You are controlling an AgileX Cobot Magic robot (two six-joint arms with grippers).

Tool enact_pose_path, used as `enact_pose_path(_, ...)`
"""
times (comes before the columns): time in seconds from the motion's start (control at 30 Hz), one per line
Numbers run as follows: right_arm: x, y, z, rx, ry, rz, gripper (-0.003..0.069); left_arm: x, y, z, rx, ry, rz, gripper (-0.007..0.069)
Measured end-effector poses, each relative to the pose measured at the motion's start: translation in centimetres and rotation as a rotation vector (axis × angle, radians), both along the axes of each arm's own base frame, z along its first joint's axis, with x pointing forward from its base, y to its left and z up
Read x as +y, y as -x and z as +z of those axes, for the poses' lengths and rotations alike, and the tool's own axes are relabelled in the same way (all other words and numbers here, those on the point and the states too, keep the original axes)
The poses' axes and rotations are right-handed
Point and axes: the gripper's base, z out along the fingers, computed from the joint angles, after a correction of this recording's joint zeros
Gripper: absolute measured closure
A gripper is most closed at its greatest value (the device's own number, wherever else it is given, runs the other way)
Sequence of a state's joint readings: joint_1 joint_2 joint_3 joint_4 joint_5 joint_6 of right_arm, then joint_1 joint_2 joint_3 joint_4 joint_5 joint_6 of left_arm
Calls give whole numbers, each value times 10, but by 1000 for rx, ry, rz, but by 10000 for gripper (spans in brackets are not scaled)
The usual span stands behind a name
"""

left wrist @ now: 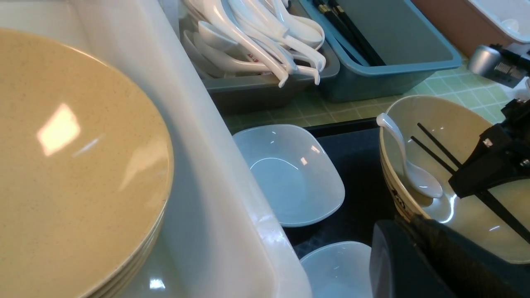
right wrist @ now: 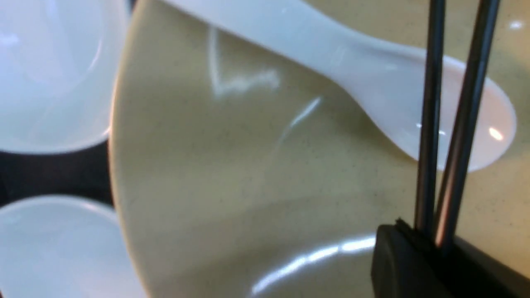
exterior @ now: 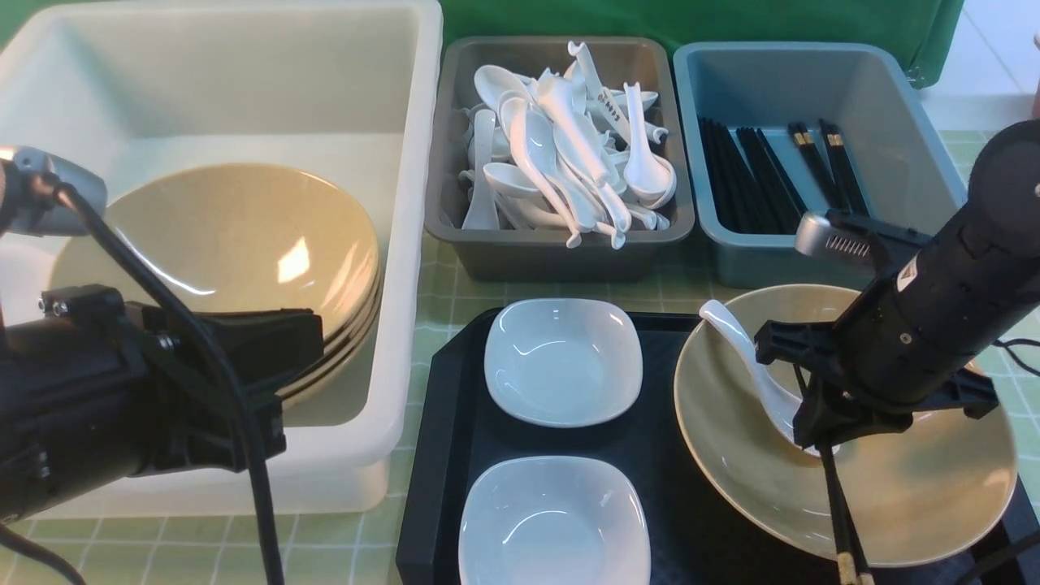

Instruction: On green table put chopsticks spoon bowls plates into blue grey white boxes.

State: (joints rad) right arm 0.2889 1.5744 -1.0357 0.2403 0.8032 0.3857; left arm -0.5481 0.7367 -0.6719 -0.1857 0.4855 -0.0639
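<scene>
Pale green checked table (exterior: 455,296), black textured tray (exterior: 431,487) on it. My right arm reaches down over the wide tan bowl (exterior: 918,504) on the tray. The right claw (exterior: 816,439) is pinched shut on the thin black chopsticks (right wrist: 430,103), long axis near-to-far, gold-banded ends toward me. Left claw (exterior: 305,349) closed, nothing seen in it, over the big white tub (exterior: 410,244).

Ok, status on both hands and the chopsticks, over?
Right hand shut on the chopsticks, at the tan bowl. Left hand shut, nothing seen in it, over the white tub. Spoon lies in that bowl, close by the sticks.
</scene>
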Motion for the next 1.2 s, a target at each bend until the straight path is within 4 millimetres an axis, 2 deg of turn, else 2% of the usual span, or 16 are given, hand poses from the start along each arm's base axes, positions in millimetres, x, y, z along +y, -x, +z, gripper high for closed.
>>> enact_pose_path(0.23, -2, 9, 18, -46, -6, 51, 603, 0, 0, 0, -2, 1, 1, 626)
enact_pose_path(0.43, -3, 11, 23, -59, -5, 82, 603, 0, -1, 2, -16, 11, 4, 626)
enact_pose_path(0.57, -9, 5, 31, -81, -7, 76, 603, 0, -1, 2, -19, 13, 4, 626)
enact_pose_path(0.8, -36, -16, 58, -180, -48, -15, 603, 0, -1, 3, -28, 19, 6, 626)
enact_pose_path(0.87, -45, -25, 69, -243, -75, -48, 603, 0, -2, 3, -34, 22, 8, 626)
enact_pose_path(0.9, -53, -38, 80, -315, -112, -84, 603, 0, -2, 4, -41, 27, 9, 626)
enact_pose_path(0.93, -55, -39, 79, -314, -110, -85, 603, 0, -2, 4, -43, 28, 10, 626)
enact_pose_path(1.07, -68, -91, 99, -442, -251, -154, 603, -1, -4, 7, -75, 47, 17, 626)
enact_pose_path(1.2, -73, -151, 95, -534, -310, -183, 603, -1, -4, 9, -86, 55, 19, 626)
